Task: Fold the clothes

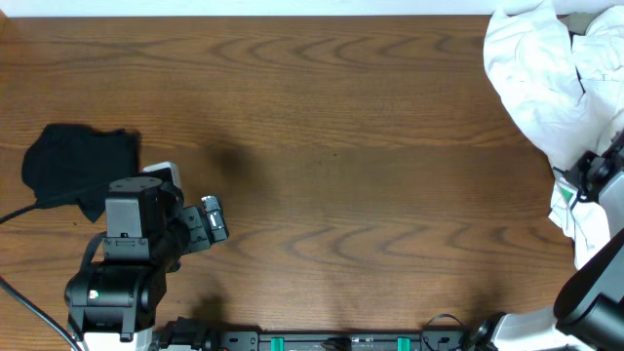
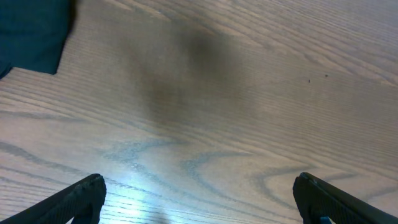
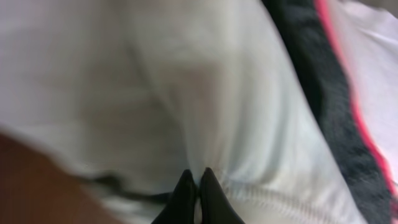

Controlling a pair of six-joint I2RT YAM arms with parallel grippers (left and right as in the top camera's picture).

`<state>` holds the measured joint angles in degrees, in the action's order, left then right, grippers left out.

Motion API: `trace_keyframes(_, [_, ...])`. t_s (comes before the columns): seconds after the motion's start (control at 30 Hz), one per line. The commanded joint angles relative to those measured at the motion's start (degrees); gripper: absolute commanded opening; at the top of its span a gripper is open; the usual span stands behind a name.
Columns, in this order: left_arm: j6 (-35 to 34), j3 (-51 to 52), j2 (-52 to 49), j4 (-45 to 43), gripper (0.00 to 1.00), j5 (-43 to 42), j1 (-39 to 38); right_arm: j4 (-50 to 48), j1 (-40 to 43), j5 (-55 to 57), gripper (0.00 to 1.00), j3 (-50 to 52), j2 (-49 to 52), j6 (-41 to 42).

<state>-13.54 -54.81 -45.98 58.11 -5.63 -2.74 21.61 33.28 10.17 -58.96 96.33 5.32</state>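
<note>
The white T-shirt (image 1: 531, 68) lies bunched in a heap at the table's far right edge, with a bit of green print (image 1: 563, 198) showing low on the heap. My right gripper (image 1: 588, 178) is at the heap's lower part. In the right wrist view its jaws (image 3: 199, 180) are shut, pinching a fold of the white cloth (image 3: 186, 81) near a stitched hem. My left gripper (image 1: 212, 220) is at the front left, high over bare wood. Its fingers (image 2: 199, 199) are wide open and empty.
A small black folded garment (image 1: 73, 166) lies at the left, behind my left arm; its corner shows in the left wrist view (image 2: 31, 28). A dark garment with a pink stripe (image 3: 323, 81) lies beside the white cloth. The brown wooden table (image 1: 341, 146) spans the middle.
</note>
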Motion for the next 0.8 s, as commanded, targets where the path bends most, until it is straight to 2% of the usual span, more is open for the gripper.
trace_keyframes(0.0, [-0.1,-1.2,0.0,0.1,0.98,0.0,-0.2,0.2,-4.4,-10.3,0.01,-4.4,-6.8,-3.0])
trace_keyframes(0.23, [-0.1,-1.2,0.0,0.1,0.98,0.0,-0.2,6.6,-19.8,-19.6,0.01,-6.6,-17.1,-6.3])
trace_keyframes(0.47, [-0.1,-1.2,0.0,0.1,0.98,0.0,-0.2,22.7,-45.0,-23.5,0.01,-5.9,-17.2,-6.3])
trace_keyframes(0.53, [-0.1,-1.2,0.0,0.1,0.98,0.0,-0.2,24.3,-51.3,-22.4,0.05,-5.0,-15.4,-6.3])
trace_keyframes(0.63, [-0.1,-1.2,0.0,0.1,0.98,0.0,-0.2,24.5,-58.3,-17.5,0.16,-4.6,-12.3,-6.3])
trace_keyframes(0.67, [-0.1,-1.2,0.0,0.1,0.98,0.0,-0.2,24.3,-59.7,-15.1,0.25,-4.6,-11.3,-6.3])
trace_keyframes(0.77, [-0.1,-1.2,0.0,0.1,0.98,0.0,-0.2,23.5,-62.3,-7.4,0.24,-4.6,-9.8,-5.8])
